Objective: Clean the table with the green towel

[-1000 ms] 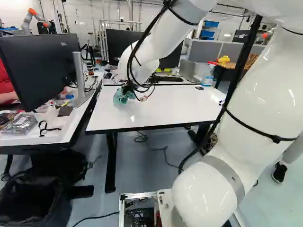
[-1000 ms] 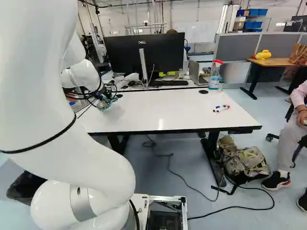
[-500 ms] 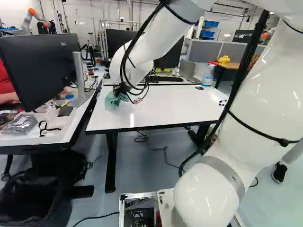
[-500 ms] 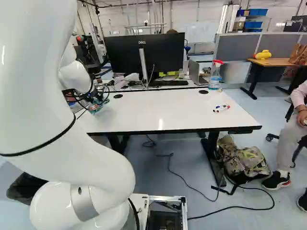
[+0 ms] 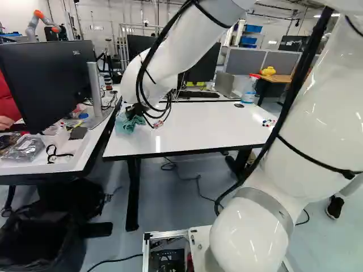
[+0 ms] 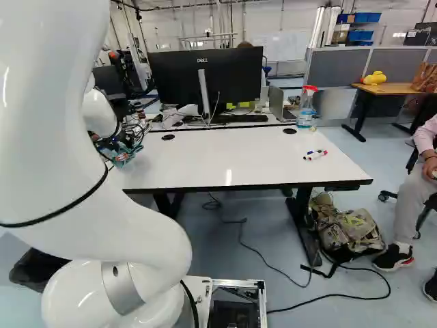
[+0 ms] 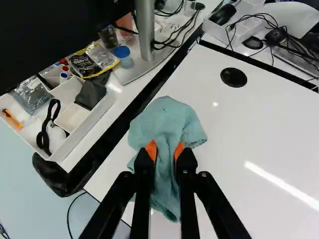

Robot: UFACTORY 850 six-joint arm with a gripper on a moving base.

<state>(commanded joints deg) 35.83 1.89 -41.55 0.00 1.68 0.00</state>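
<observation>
Largest in our sight was the white arm (image 5: pixel 317 141), reaching out over the white bench (image 6: pixel 239 160) that we had to clean. A second bench (image 5: pixel 89 141) stood alongside, with a big monitor (image 5: pixel 48 85) on it. Our tool (image 7: pixel 165 150) was pinching the green towel (image 7: pixel 164 117), a bunched fold caught between its orange pads. The towel was at the end of the white bench next to the second one, close by the edge; we judged it low enough to wipe, though we couldn't be sure how firmly it pressed.

So the cloth was in hand and, in our judgement, the wiping was under way or about to begin. How much had been done we couldn't tell (a glossy white top shows neither dirt nor wiped streaks very well). Ending the job would presumably mean covering the far end too, around the spray bottle (image 6: pixel 306 113) and the little marker pens (image 6: pixel 315 155), then letting the cloth go.
</observation>
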